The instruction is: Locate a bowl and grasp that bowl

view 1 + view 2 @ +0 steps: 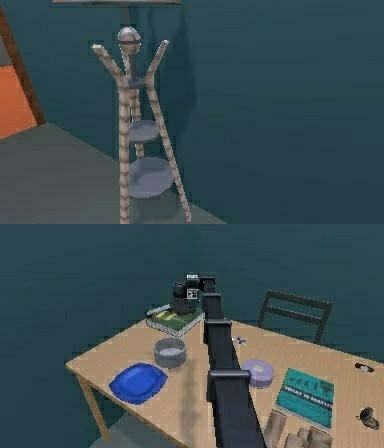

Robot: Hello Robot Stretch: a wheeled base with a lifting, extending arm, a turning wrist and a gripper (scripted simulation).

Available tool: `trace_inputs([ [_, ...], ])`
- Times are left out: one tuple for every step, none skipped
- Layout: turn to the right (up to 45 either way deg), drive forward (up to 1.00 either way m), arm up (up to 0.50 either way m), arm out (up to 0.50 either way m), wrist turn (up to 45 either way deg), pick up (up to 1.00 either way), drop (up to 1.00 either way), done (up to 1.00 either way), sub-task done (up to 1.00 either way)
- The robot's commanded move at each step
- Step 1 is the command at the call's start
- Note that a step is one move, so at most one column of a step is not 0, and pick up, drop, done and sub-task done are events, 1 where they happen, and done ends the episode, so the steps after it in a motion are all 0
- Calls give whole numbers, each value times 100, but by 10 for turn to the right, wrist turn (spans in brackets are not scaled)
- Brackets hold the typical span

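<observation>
Bowl (170, 351), grey, sits on the table (103, 357), short of the end effector (181, 296), which hovers near a green book (175, 321). You cannot tell its finger state or load. Bowl found; grasp not yet done.

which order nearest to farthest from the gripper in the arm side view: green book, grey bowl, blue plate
From the gripper:
1. green flat book, at the wooden table's far edge.
2. grey round bowl, mid-table.
3. blue round plate, near corner.

Legible text; print on teal book (312, 394) reads "WHAT IS MATH?"
</observation>
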Motion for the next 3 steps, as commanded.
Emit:
trace_inputs([
  [0, 0, -30, 0, 0, 0, 0, 0, 0],
  [0, 0, 0, 0, 0, 100, 0, 0, 0],
  [0, 0, 10, 0, 0, 0, 0, 0, 0],
])
